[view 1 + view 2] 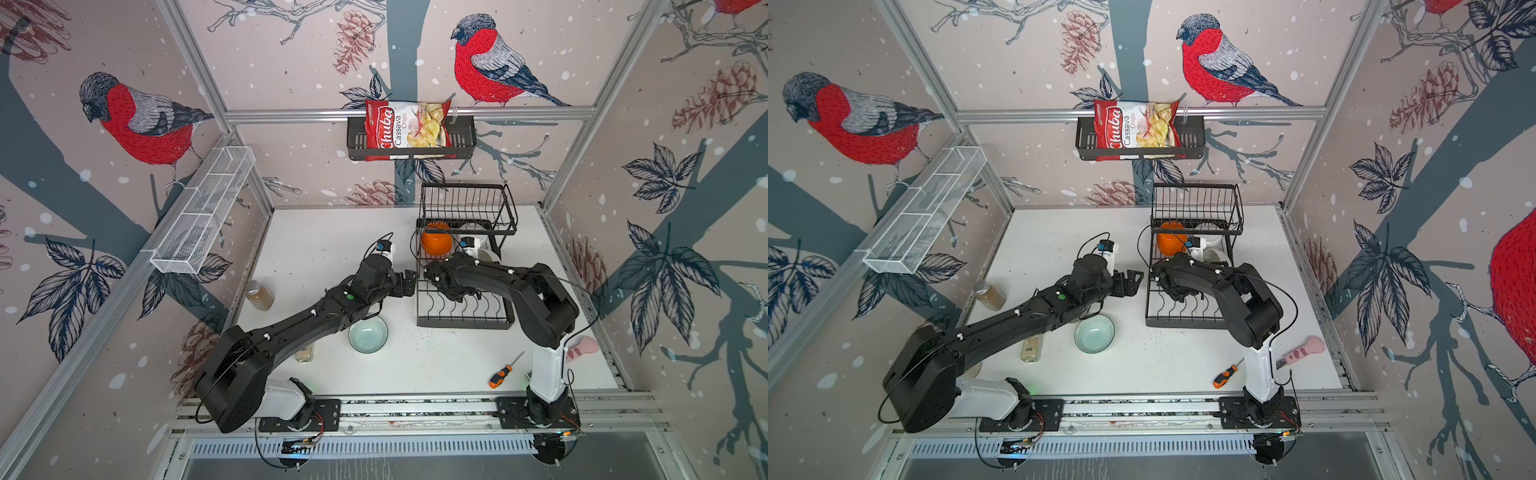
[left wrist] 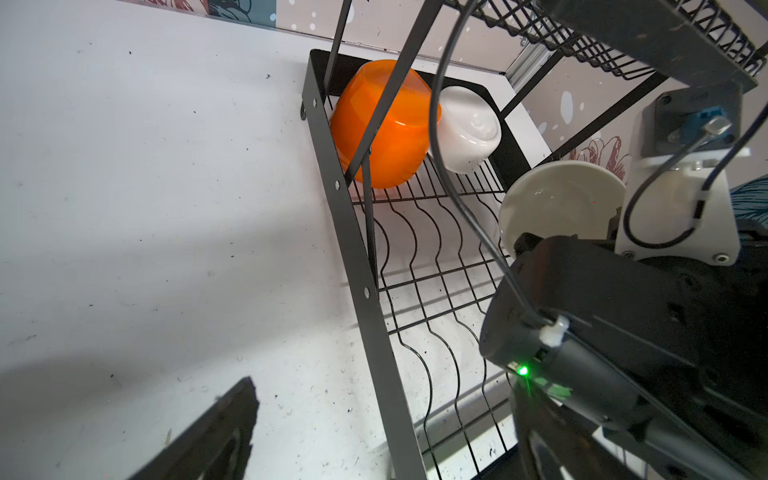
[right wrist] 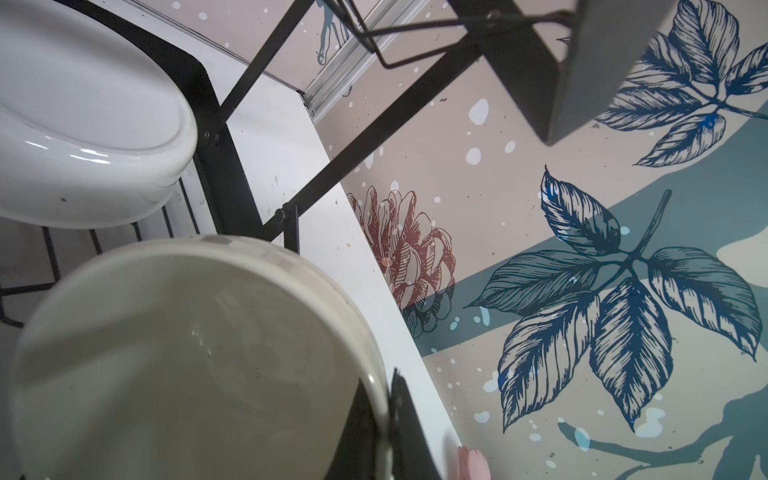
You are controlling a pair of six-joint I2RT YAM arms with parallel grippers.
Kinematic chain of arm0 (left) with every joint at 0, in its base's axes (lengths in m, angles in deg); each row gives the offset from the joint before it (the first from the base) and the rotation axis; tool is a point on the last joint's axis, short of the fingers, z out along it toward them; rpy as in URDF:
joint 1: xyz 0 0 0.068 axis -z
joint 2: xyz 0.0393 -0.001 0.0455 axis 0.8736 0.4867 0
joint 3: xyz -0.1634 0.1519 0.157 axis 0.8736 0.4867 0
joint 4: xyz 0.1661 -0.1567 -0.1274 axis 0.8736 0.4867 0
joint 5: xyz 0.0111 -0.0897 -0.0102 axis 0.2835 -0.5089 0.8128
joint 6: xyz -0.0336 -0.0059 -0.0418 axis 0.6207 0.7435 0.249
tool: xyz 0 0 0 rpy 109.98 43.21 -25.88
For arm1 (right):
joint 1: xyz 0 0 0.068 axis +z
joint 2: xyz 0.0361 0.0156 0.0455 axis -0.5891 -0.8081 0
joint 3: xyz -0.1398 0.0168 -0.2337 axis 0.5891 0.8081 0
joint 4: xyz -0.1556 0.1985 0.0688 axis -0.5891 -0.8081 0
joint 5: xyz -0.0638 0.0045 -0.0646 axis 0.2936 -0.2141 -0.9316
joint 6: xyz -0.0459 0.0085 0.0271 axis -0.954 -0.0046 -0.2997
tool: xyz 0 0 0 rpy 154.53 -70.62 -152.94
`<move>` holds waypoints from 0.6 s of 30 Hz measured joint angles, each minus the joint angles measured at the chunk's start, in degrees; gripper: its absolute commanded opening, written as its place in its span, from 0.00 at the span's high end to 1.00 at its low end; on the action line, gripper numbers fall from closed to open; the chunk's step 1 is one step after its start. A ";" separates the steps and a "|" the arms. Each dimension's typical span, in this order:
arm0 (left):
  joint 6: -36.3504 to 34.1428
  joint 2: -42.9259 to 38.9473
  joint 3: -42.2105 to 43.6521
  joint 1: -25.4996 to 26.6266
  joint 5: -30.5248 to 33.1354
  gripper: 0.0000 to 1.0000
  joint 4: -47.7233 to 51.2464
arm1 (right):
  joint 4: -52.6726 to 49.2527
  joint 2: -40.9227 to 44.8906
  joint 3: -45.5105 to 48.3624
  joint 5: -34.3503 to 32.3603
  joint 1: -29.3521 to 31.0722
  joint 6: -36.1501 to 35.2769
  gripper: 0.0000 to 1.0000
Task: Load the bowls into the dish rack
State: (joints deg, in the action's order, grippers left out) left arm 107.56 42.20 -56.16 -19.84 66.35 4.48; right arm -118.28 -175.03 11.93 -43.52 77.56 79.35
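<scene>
Nearest my bases, a clear plastic bottle with a pale label (image 1: 1032,347) lies on its side. Its upper end is hidden under my left forearm, and I cannot make out the contents. Just beyond it, a pale green round ceramic bowl (image 1: 368,334) sits upright on the table outside the rack, its far rim tucked under that same arm.

My left gripper (image 1: 409,280) hovers just beside the left edge of the large black two-tier wire dish rack (image 1: 461,321), jaws spread wide and holding nothing. My right gripper (image 3: 388,411) is buried under my own wrist in both top views. The right wrist view shows its jaws pinching the rim of a cream round ceramic bowl (image 3: 187,361), held on edge over the lower tier's wavy wires. I cannot tell whether the bowl touches them.

Further back, under the upper basket, a glossy orange round bowl (image 2: 384,124) lies tilted, with a white round ceramic bowl (image 2: 469,129) just beside it. Struts and my cable cross both.

An orange-and-black screwdriver (image 1: 500,374) lies near my right base. A pink paw-shaped tool (image 1: 1304,351) is partly behind that arm. A glass jar of brown powder (image 1: 258,295) stands at the left edge.

The white table (image 1: 316,232) is speckled with dark crumbs. On the bird-patterned back wall, a long black slotted shelf basket (image 1: 461,137) holds a red cassava chips bag (image 1: 407,129). A long white mesh tray (image 1: 203,212) hangs on the left wall.
</scene>
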 measured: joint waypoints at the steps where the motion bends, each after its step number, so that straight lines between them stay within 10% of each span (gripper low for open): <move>1: 0.00 -0.04 0.11 -0.02 0.02 0.06 0.00 | 0.39 0.00 0.07 0.00 -0.15 -0.24 1.00; 18: 0.00 -0.35 0.44 -0.33 0.28 0.06 0.07 | 24.04 1.95 5.64 2.78 -3.74 -20.85 1.00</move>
State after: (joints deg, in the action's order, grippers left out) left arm 107.56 41.85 -55.72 -20.17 66.63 4.55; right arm -94.24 -173.09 17.57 -40.75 73.83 58.50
